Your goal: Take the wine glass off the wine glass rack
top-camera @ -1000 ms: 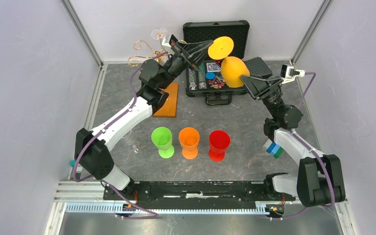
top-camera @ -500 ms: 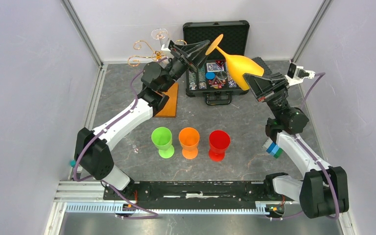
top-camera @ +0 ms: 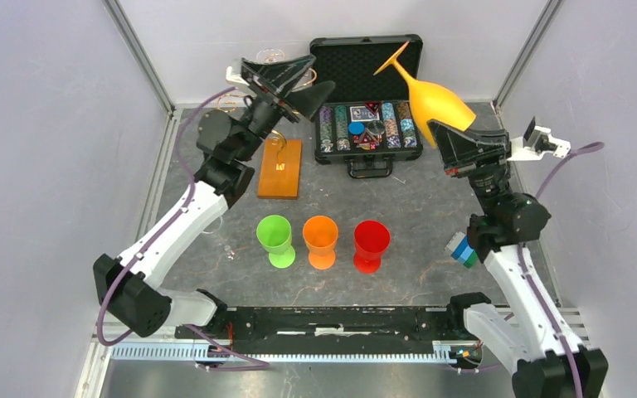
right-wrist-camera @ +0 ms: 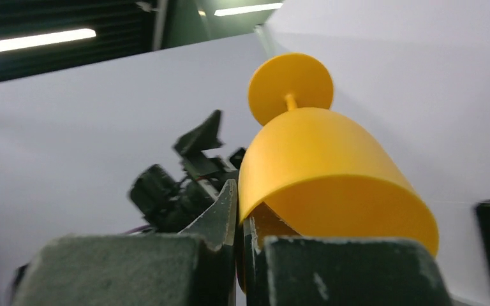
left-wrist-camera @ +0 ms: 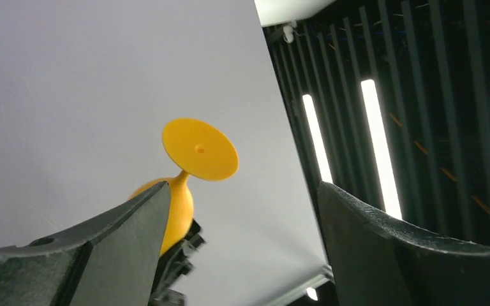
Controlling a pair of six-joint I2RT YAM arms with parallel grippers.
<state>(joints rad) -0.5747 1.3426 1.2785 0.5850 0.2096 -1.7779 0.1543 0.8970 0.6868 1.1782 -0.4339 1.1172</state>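
Right wrist: smooth yellow wine glass (right-wrist-camera: 332, 178) — rounded bowl, disc foot.

Left arm: I see it stretched toward the far left, wrist raised and tipped upward.
Left gripper (top-camera: 293, 83): my jaws stand wide apart, empty.
Right arm: reared up on the right, forearm steep, wrist aimed far and left.
Right gripper (top-camera: 441, 131): I have it pinched tight on the wine glass (top-camera: 431, 95) rim.

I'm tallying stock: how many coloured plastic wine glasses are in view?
4. Green glass, orange glass and red glass stand in a row on the table; the yellow glass is held foot-up in the right gripper. More may be hidden.
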